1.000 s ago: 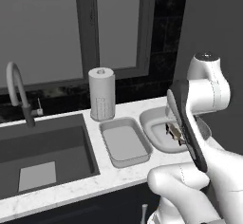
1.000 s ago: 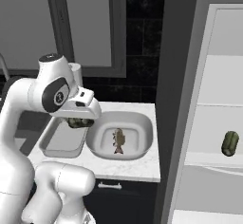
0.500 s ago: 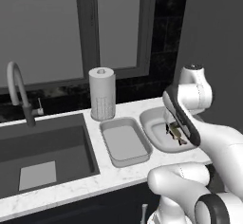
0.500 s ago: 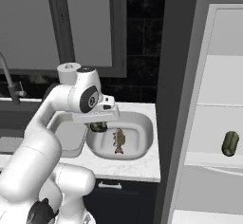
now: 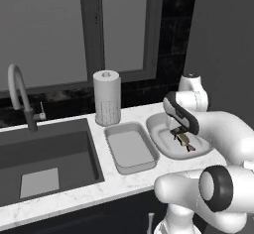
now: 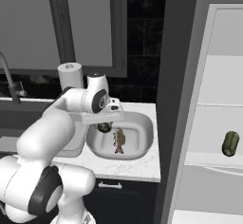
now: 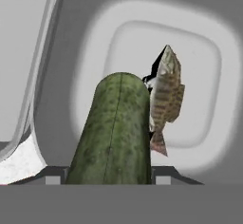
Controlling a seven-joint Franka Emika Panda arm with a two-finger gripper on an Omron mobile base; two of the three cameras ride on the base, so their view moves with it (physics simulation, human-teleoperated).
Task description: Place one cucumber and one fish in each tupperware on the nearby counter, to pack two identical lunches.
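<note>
A cucumber [image 7: 116, 130] is clamped between the fingers [image 6: 105, 126] above the rounded dish [image 6: 142, 132] (a fish [image 6: 119, 140] lies inside); beside it, the rectangular tray [image 5: 130, 148] and paper-towel roll [image 5: 107, 98] are seen

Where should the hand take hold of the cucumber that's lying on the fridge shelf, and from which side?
Grip the cucumber across its middle, likely reaching in from the fridge's open front. It is a short cylinder lying on the white shelf, so the fingers can close on its rounded sides.
</note>
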